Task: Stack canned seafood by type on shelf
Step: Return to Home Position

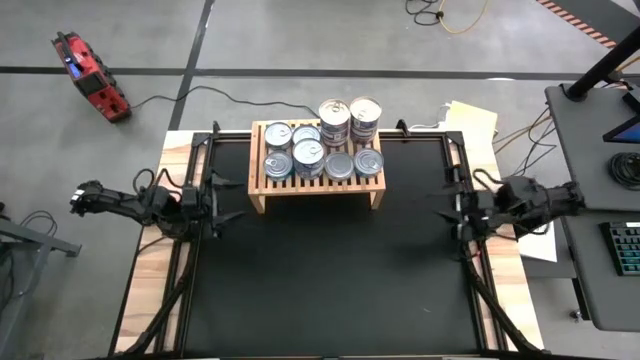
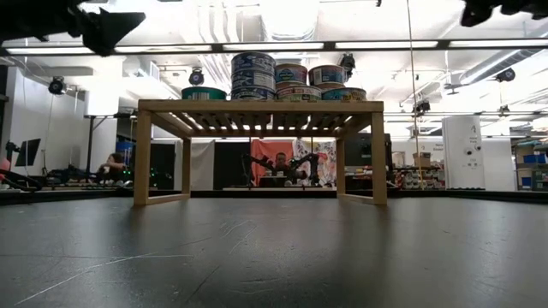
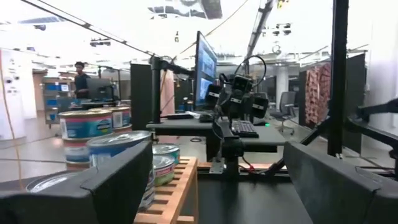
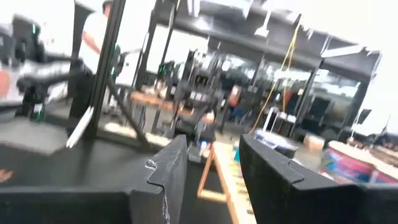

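cans [image 1: 310,160] sit stacked on shelf [image 1: 318,186]; left end effector [image 1: 237,198] spread wide, right end effector [image 1: 443,201] partly open, both empty.

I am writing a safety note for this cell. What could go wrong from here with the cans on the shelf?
1. The two tall stacks stand in the back row of the shelf, by its far edge; a knock could tip them off behind.
2. The open left gripper hangs close to the shelf's left end, so a wide swing might bump it. The right gripper, also open, is farther away.
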Action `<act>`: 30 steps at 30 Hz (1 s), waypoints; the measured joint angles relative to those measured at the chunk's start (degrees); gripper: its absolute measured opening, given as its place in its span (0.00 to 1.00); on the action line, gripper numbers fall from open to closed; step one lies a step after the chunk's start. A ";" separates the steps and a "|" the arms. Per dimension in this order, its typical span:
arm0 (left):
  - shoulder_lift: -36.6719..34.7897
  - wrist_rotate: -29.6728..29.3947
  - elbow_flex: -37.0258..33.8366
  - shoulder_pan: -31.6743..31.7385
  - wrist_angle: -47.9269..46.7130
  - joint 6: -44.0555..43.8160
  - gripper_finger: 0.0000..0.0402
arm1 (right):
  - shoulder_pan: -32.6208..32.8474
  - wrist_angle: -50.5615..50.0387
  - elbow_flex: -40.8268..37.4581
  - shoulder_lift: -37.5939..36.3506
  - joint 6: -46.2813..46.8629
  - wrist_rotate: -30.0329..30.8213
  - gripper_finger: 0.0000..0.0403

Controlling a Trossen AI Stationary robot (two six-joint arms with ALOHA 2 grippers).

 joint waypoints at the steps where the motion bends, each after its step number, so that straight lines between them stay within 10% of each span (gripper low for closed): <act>1: -0.93 -0.11 -0.69 -0.01 0.00 -0.02 0.86 | 0.00 0.05 -0.73 -1.72 0.00 0.02 0.33; 14: -13.77 -0.02 -9.11 0.00 0.10 -1.40 0.86 | -0.21 2.04 -9.01 -8.26 1.71 1.99 0.29; 30: -13.46 -4.55 -11.13 0.11 -2.33 -3.32 0.86 | -0.24 13.48 -19.03 -9.30 2.01 2.80 0.21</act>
